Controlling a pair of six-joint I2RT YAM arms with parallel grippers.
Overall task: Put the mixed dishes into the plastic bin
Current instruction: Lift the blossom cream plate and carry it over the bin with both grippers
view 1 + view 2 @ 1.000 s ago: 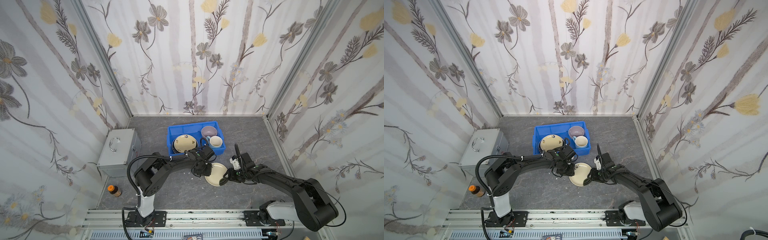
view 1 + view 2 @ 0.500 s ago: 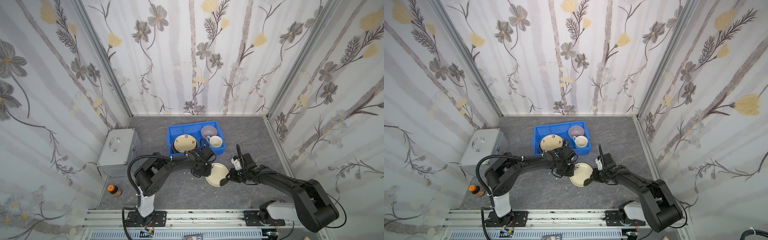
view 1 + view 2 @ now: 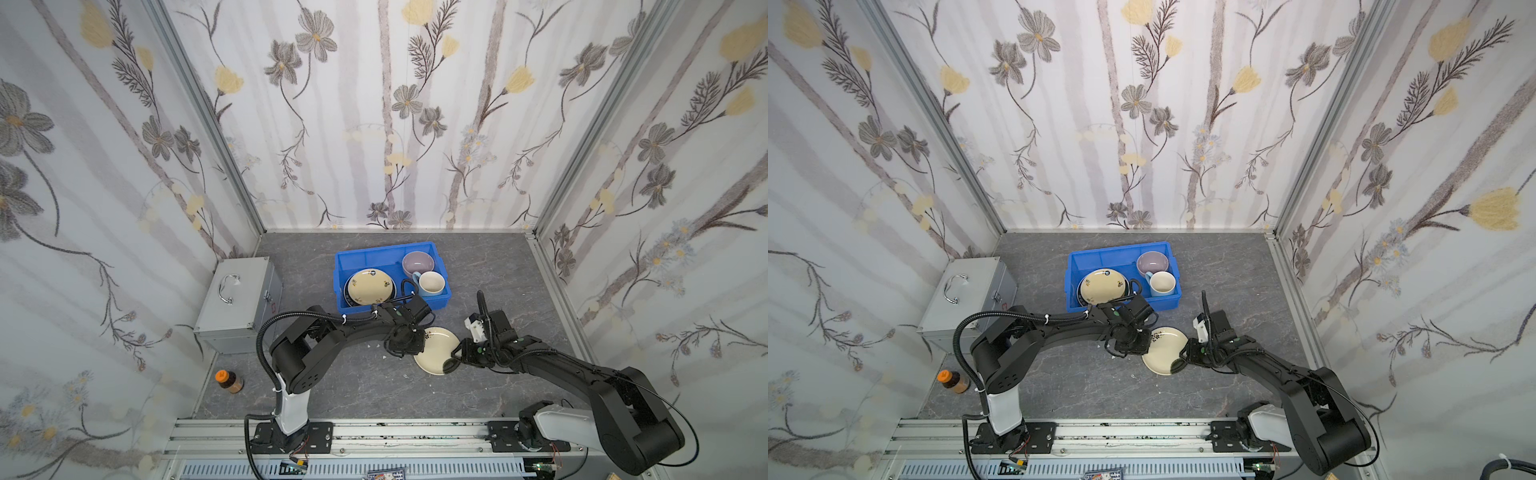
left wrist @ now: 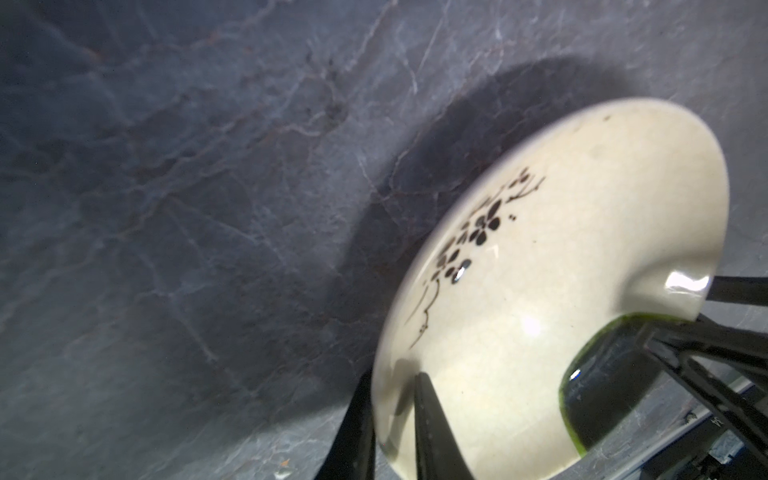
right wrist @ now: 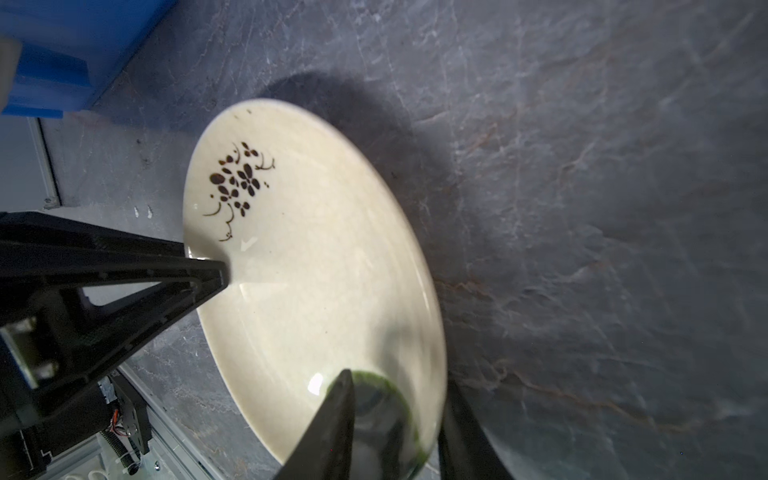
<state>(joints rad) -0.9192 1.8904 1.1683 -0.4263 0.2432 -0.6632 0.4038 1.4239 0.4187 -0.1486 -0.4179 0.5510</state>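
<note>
A tilted plate [image 3: 436, 353] has one rim pinched between the left gripper's [image 4: 392, 419] fingers and the opposite rim straddled by the right gripper's [image 5: 395, 424] fingers, grip unclear; the bin [image 3: 365, 258] lies just beyond the left fingers.

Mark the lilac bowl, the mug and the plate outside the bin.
lilac bowl [image 3: 418, 262]: in a top view, inside bottom.
mug [image 3: 432, 284]: in a top view, cream inside.
plate [image 3: 436, 350]: in a top view, bare middle.
</note>
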